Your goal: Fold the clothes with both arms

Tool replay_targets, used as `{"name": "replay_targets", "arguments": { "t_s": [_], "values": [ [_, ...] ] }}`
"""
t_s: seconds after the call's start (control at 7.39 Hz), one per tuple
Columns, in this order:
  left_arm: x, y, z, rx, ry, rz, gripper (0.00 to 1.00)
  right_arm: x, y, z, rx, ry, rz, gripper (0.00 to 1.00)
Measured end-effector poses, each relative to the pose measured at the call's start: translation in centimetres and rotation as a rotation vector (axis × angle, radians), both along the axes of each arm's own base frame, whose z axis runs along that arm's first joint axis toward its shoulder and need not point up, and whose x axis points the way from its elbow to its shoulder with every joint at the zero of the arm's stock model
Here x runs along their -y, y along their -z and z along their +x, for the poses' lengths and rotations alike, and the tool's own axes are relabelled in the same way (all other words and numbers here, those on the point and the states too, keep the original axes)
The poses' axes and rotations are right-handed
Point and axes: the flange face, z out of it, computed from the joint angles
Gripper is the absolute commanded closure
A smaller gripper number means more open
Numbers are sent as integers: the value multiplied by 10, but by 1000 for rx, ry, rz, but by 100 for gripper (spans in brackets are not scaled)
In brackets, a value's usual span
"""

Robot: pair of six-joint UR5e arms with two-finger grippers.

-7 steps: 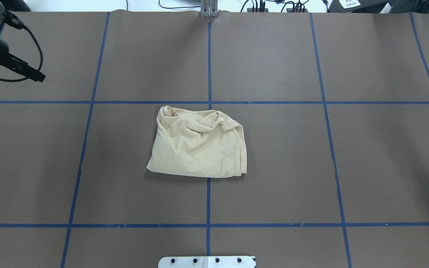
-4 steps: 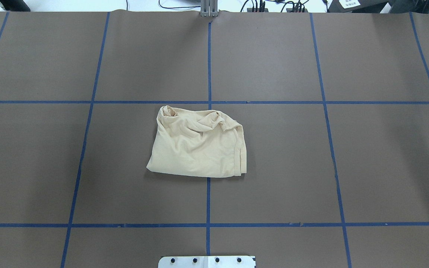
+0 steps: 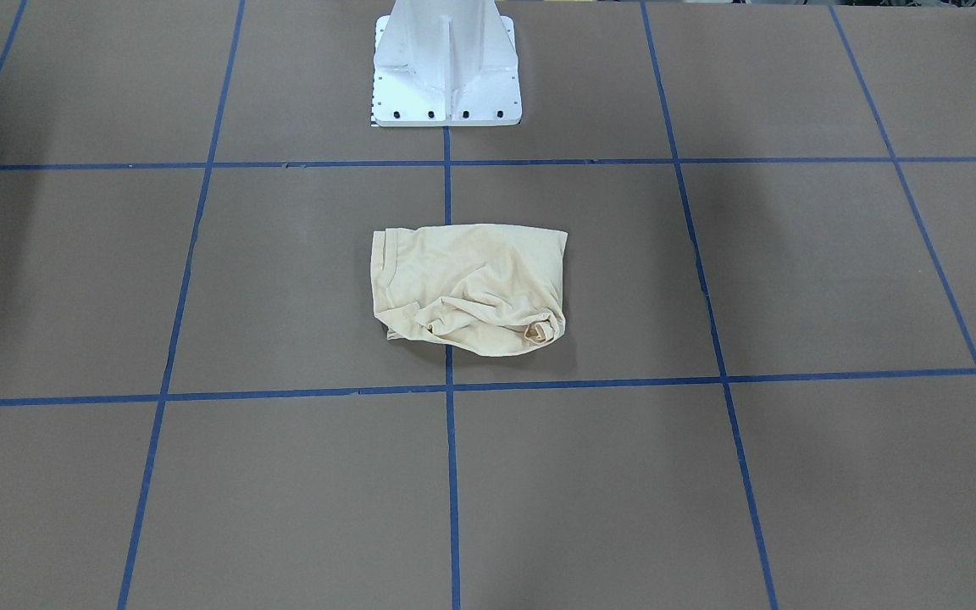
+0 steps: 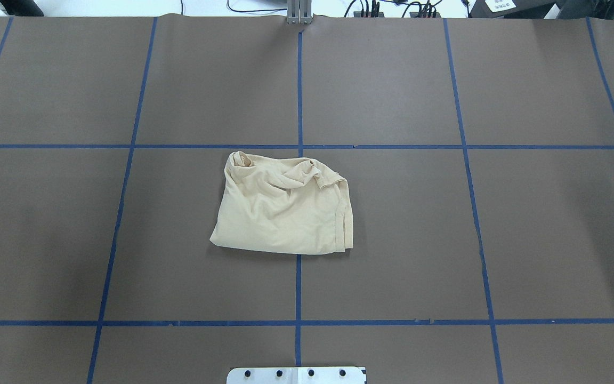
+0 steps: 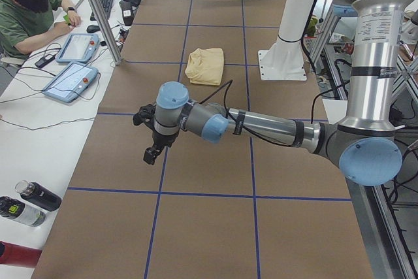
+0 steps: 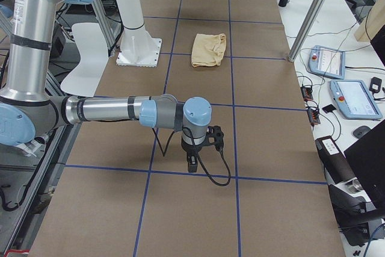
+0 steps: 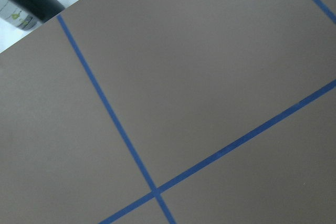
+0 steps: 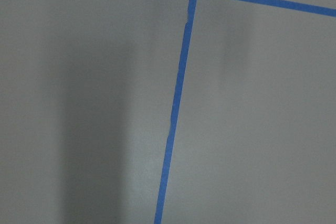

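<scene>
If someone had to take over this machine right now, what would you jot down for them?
Left tool: over bare table, away from the shirt, holding nothing; open or shut cannot be told.
Right tool: the same, towards the table's other end.
T-shirt: lies alone at the table's middle, across the centre tape line, as a compact bundle.
Done: it looks folded down to a rough rectangle.
Left: the edge farthest from the robot is bunched; probably smooth it, if anything.

shirt: thin matt cloth, creased. table cover: matt brown paper; tape lines smooth blue. base: white painted metal, slight sheen.
</scene>
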Motion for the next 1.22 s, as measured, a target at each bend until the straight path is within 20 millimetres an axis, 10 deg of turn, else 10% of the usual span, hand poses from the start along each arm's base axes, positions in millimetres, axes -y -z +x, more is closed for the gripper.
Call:
{"name": "replay_targets", "arguments": {
  "t_s": [0.41, 1.22],
  "values": [
    [-39, -43, -33, -80, 47, -102, 0, 10, 10, 1, -11, -41, 79, 0],
    [-72, -76, -37, -121, 63, -266, 0, 12, -9, 0, -1, -87, 114, 0]
  ]
}}
